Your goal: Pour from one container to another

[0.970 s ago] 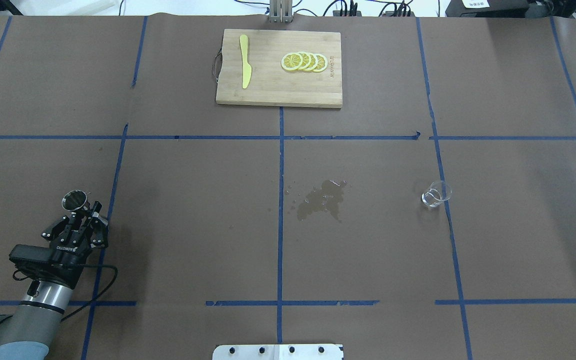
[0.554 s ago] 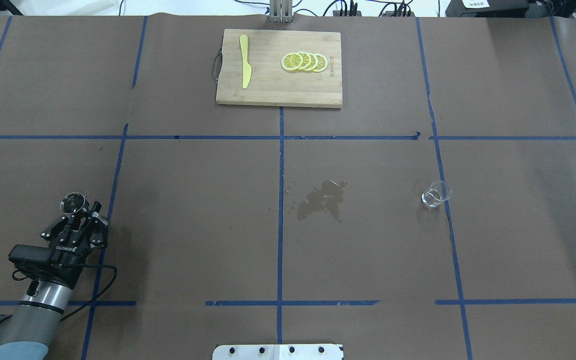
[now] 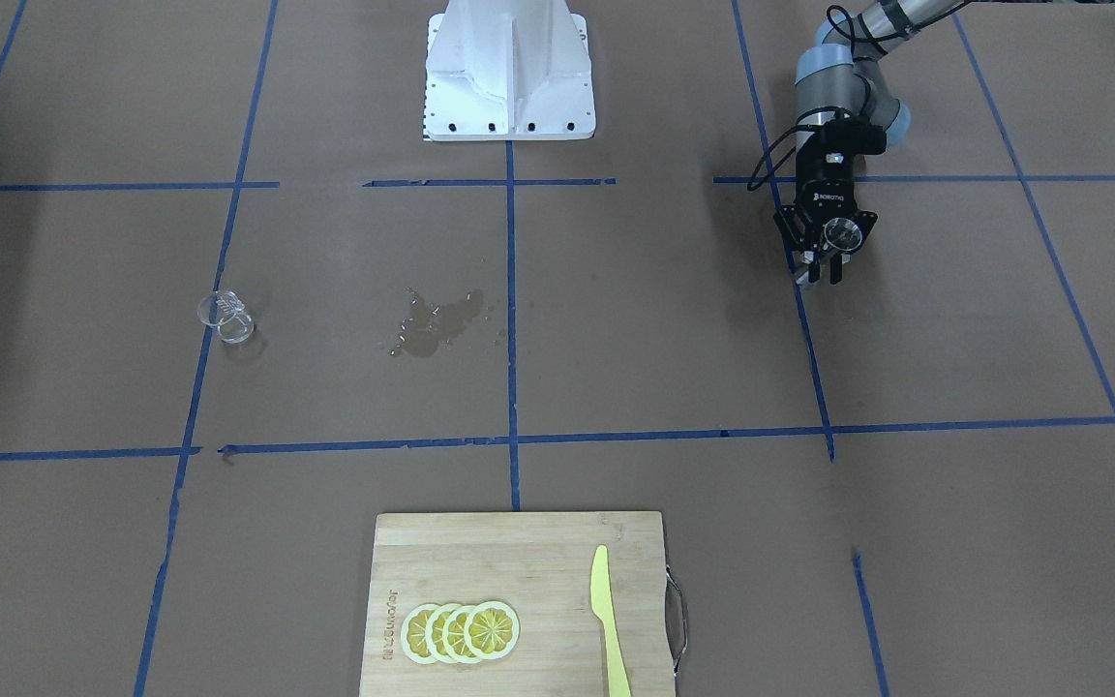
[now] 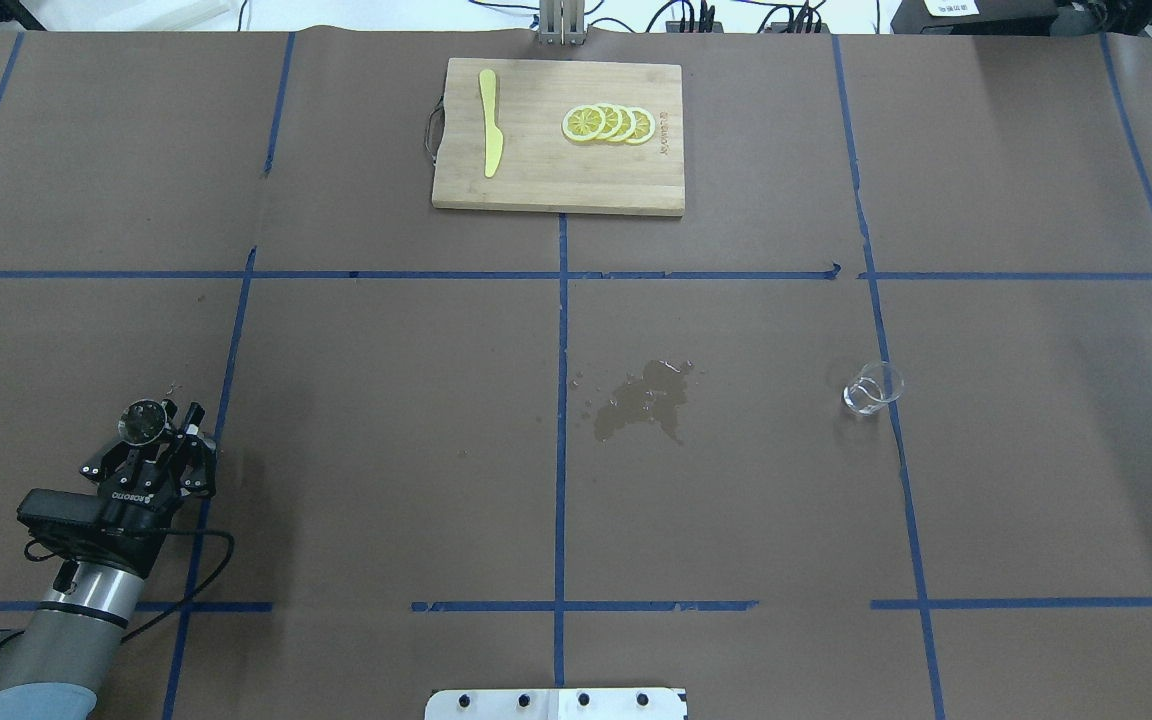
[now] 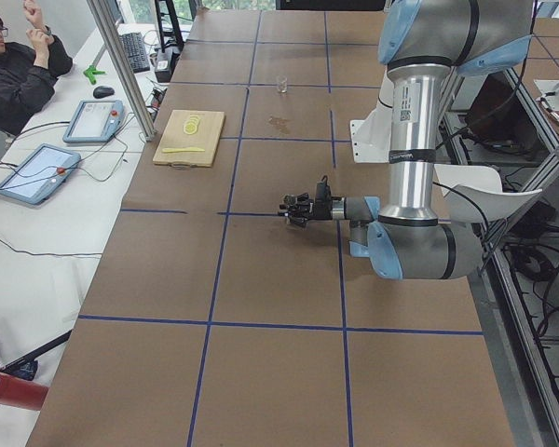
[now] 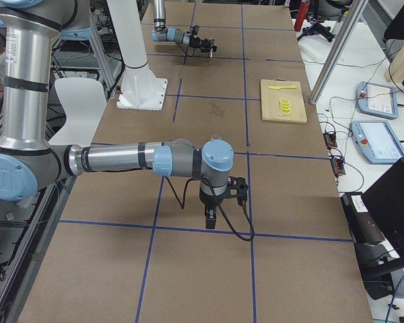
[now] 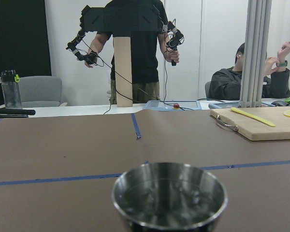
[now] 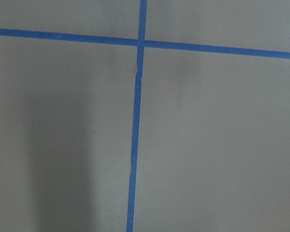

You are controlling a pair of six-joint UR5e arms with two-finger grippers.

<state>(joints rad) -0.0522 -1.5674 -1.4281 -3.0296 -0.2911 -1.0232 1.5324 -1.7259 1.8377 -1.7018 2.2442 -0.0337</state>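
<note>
A small metal cup (image 4: 143,421) stands upright between the fingers of my left gripper (image 4: 168,426), which is opening around it at the near left of the table. The left wrist view has the cup's rim (image 7: 169,193) filling the bottom centre. From across the table the cup (image 3: 843,232) sits between the left gripper's fingers. A small clear glass beaker (image 4: 873,388) stands far off to the right, also visible as the beaker (image 3: 226,316) in the front view. My right gripper (image 6: 211,220) points down over bare table; whether it is open or shut I cannot tell.
A wet spill (image 4: 643,400) marks the paper near the table's middle. At the far edge lies a wooden cutting board (image 4: 556,180) with a yellow knife (image 4: 489,122) and lemon slices (image 4: 608,123). Blue tape lines grid the brown table. One operator stands and another person sits beyond the far edge.
The cup's rim has shifted slightly toward the left gripper and now shows as a round opening from above instead of tilted. The arm itself has barely moved.
</note>
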